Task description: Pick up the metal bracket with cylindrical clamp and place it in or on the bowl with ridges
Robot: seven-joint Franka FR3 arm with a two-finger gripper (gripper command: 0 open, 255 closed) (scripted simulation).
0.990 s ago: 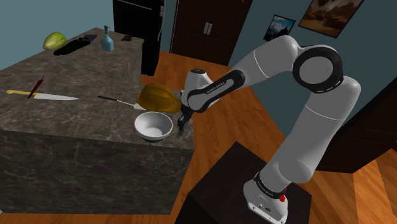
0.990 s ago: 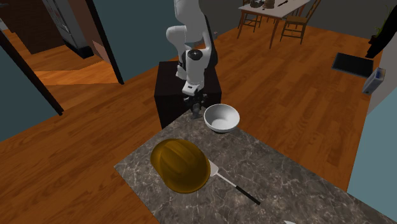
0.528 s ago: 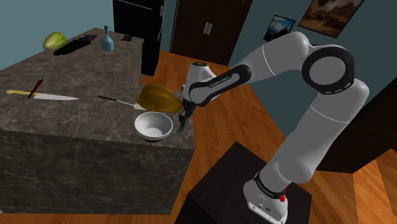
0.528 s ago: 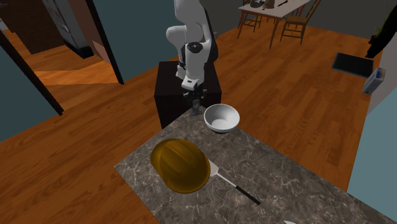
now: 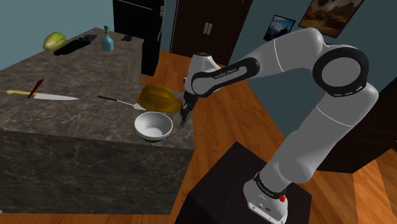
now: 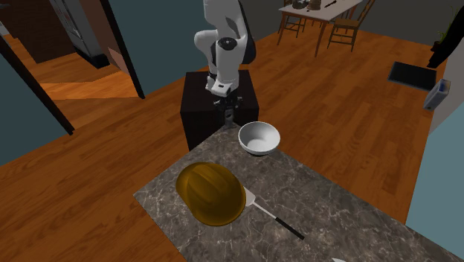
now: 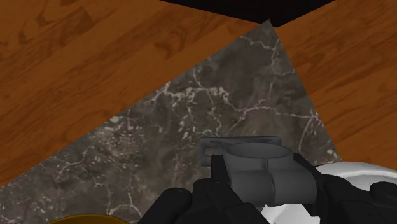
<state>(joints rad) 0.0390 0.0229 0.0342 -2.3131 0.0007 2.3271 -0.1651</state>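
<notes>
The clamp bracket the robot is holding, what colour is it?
Plain grey all over; the bracket shows best in the wrist view.

My shoulder cam sits beside and behind the stand, facing down across the marble counter. The second exterior cam hangs over the counter's far end, facing back at the arm. Both share the white bowl and yellow helmet. Wrist cam: close, looking down past the bracket onto the counter corner and wood floor.
</notes>
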